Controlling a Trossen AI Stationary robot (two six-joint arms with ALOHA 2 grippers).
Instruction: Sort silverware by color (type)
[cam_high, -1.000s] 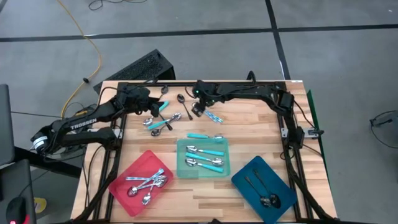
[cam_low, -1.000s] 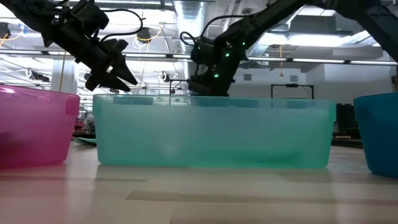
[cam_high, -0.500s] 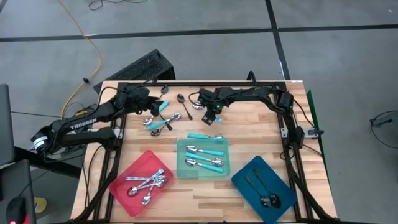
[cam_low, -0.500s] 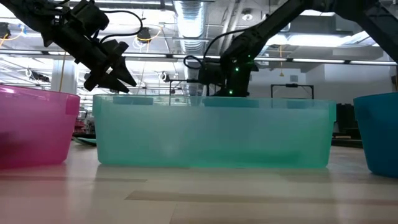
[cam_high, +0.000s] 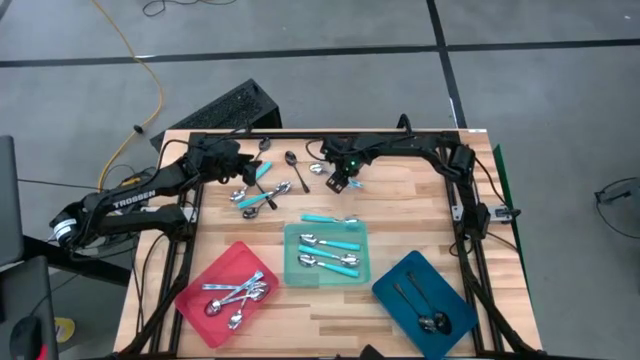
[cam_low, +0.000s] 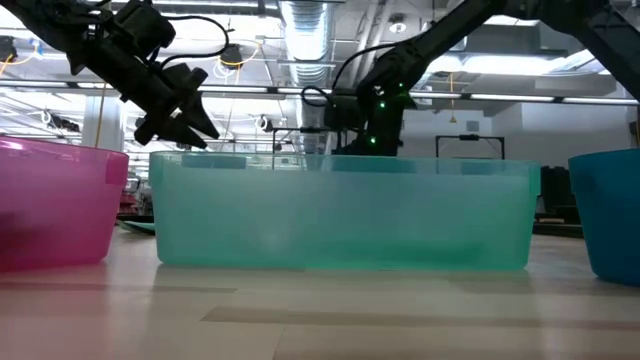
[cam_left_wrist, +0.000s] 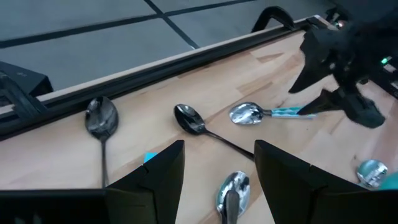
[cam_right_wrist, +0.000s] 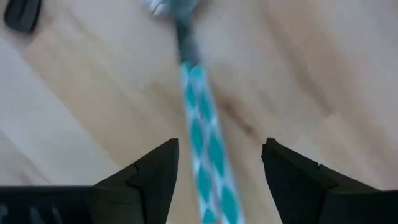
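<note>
Since the earlier frame, the right end effector (cam_high: 341, 181) has lowered and shifted a little and now hangs over a turquoise-handled spoon (cam_right_wrist: 202, 124) at the far side of the worktop (cam_high: 420, 215). Its fingers (cam_right_wrist: 152, 174) stand apart, one on each side of the handle, which runs straight between them and below; nothing is clamped yet.

The left end effector (cam_high: 243, 172) has not shifted. It hovers with its fingers apart, empty, above a loose cluster of spoons (cam_high: 262, 192); just ahead of it lie two dark spoons (cam_left_wrist: 189, 119) and one shiny silver one (cam_left_wrist: 231, 190).

Sorted silverware already lies nearer the front: silver spoons in the red tray (cam_high: 200, 310), turquoise-handled ones in the teal tray (cam_high: 291, 262), dark ones in the blue tray (cam_high: 455, 300). One more turquoise spoon (cam_high: 330, 218) lies just outside the teal tray.

The likely risk is a poor pinch: the handle is thin and flat on the wood, so the fingers could close above it, or slide it sideways. Both arms also work near each other, so a wide swing could knock the cluster.

Readable writing: "TROSSEN" on the left arm (cam_high: 135, 200).
</note>
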